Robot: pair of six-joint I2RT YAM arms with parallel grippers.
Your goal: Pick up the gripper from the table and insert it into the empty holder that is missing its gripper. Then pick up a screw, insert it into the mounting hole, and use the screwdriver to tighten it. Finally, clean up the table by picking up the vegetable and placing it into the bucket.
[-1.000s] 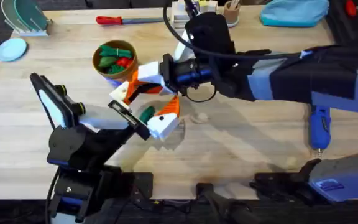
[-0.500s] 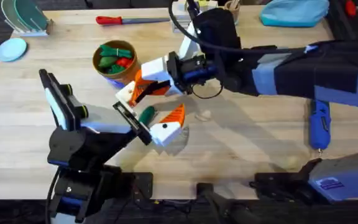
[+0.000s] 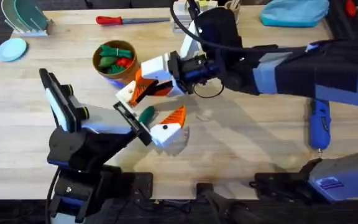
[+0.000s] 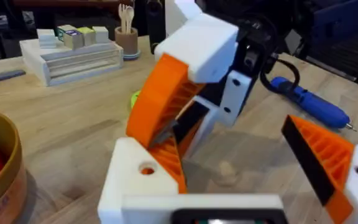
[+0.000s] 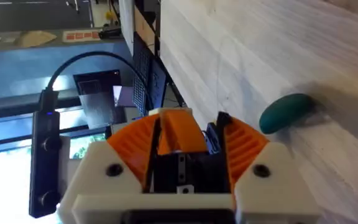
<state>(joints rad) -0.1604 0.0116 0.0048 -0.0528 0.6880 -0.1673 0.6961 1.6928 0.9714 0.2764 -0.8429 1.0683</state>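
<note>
Within the last second the right claw (image 3: 149, 82) stayed at the left claw's (image 4: 229, 155) finger, shifted slightly away from the bucket (image 3: 113, 59), then stopped. Insertion is not done, I judge. The right wrist view shows it closed on the orange gripper (image 5: 180, 132). The left wrist view shows the left claw wide and the white holder (image 4: 129, 183) with the orange gripper in it. The vegetable (image 3: 146, 114) lies on the counter (image 3: 241, 149).

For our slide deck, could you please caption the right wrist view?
Right gripper clamps the orange gripper above the table, green vegetable beyond.
</note>
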